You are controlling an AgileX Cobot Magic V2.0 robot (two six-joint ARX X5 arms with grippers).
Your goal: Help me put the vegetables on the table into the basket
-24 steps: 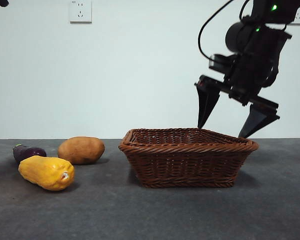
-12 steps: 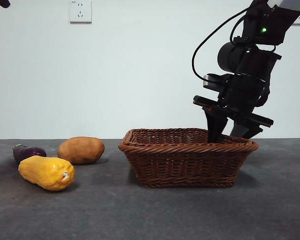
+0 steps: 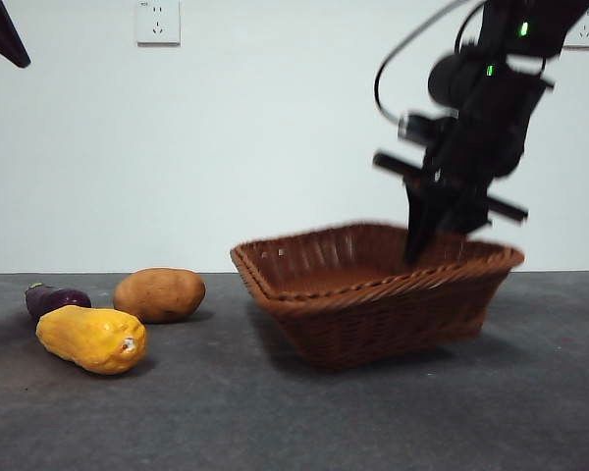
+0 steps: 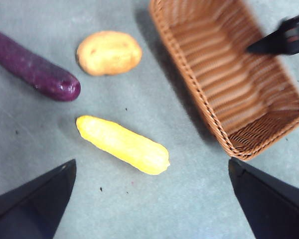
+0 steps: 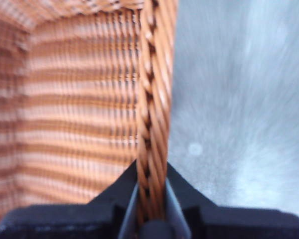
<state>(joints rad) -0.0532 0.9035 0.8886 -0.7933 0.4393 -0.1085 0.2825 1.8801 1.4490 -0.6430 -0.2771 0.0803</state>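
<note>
The reddish-brown wicker basket is tilted, its right side lifted off the dark grey table. My right gripper is shut on the basket's braided rim at its far right edge. Left of the basket lie the vegetables: a brown potato, a bumpy yellow vegetable and a purple eggplant. In the left wrist view the potato, yellow vegetable, eggplant and basket all lie below my left gripper, which hangs high and open.
A white wall with a socket stands behind the table. The left arm shows only as a black tip at the top left corner. Bare table stretches in front of the basket and vegetables.
The right gripper has closed on the basket's right rim and raised it, so the basket now tilts and has shifted slightly. The left arm's tip has come lower into view. The vegetables have not moved.
</note>
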